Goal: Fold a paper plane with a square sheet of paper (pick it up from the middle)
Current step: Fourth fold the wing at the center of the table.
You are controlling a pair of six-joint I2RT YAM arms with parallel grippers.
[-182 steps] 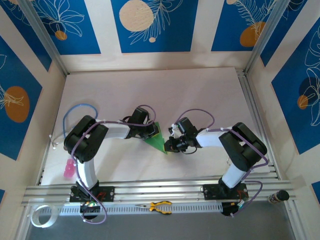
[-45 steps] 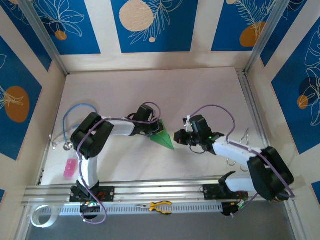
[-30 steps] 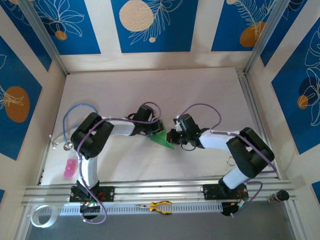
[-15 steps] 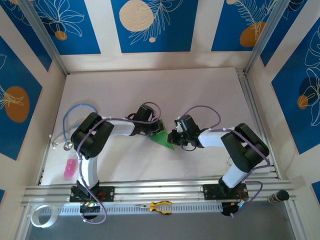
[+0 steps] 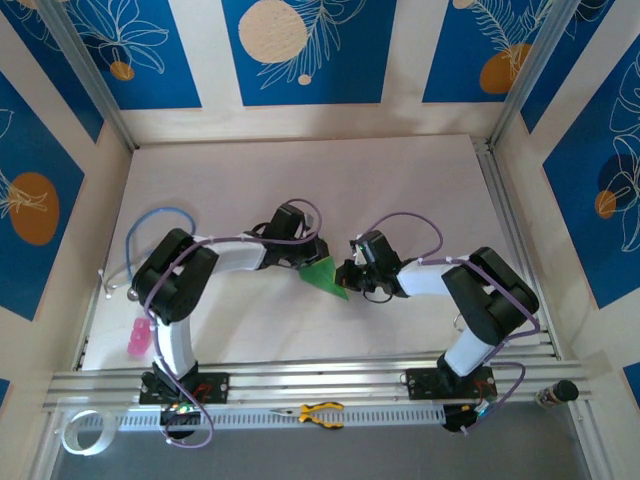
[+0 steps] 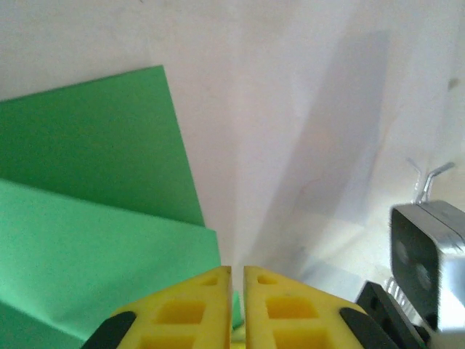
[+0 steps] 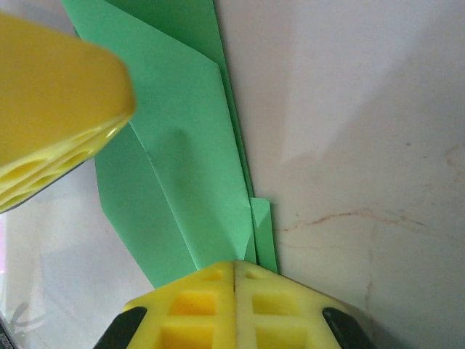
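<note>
Because the table [image 5: 400, 180] looks smooth, and your left arm [image 5: 230, 258] and right arm [image 5: 430, 280] close in from opposite sides of the overhead frame, anything thin between them will probably slide, so plan this step around anchoring. The green paper [image 5: 322, 274] lies flat just below that frame's middle. It is part-folded into a wedge whose point aims lower right, and you look to be pressing a fold.

The left pincer [image 6: 237, 275] sits at the paper's upper-left edge, all but closed, with only a hairline slit between its yellow tips. A sliver of green shows at the slit, but whether it pinches the paper cannot be told.

The right pincer [image 7: 236, 267] is fully closed at the pointed end, its tips against the narrow folded strip. Whether it is pressing or gripping is unclear.

Anchor with one pincer and slide the other low and slow along the fold. Then lift straight off so the layers do not skew.
</note>
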